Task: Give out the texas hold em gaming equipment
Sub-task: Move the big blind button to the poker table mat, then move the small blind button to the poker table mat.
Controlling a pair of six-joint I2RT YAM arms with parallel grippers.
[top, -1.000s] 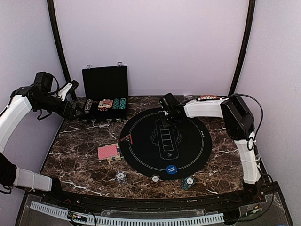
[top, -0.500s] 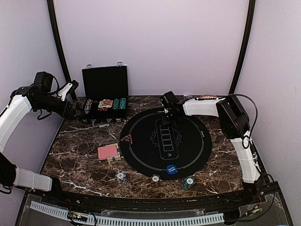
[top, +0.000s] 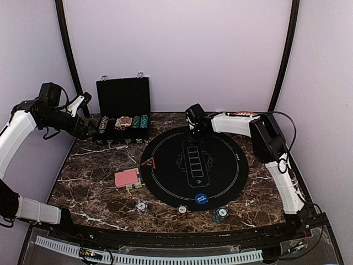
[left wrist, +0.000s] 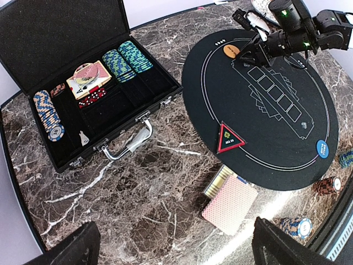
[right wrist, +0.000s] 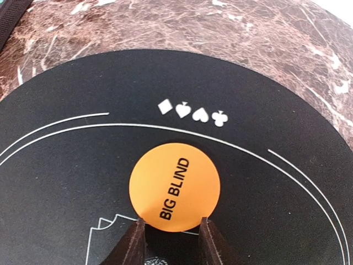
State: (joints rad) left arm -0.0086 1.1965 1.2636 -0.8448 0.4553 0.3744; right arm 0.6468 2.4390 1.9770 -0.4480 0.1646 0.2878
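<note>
Where the right pincer [right wrist: 170, 222] hangs low over the far part of the black round mat [right wrist: 265, 182], its jaws stand narrow. The fingertips [right wrist: 137, 234] flank the near rim of the orange round disc lettered BIG BLIND [right wrist: 174, 176], which lies flat on the mat; whether they pinch it I cannot tell. Farther out, a red triangular marker [left wrist: 229, 138] and a blue round disc [left wrist: 322, 148] lie on the mat. A pinkish-red-backed deck of cards [left wrist: 230, 204] and small striped chip stacks [top: 142, 207] rest on the brown marble surface [left wrist: 110, 193]. The left pincer [left wrist: 175, 226], wide and empty, hovers near the open black hinged case [left wrist: 33, 33].
</note>
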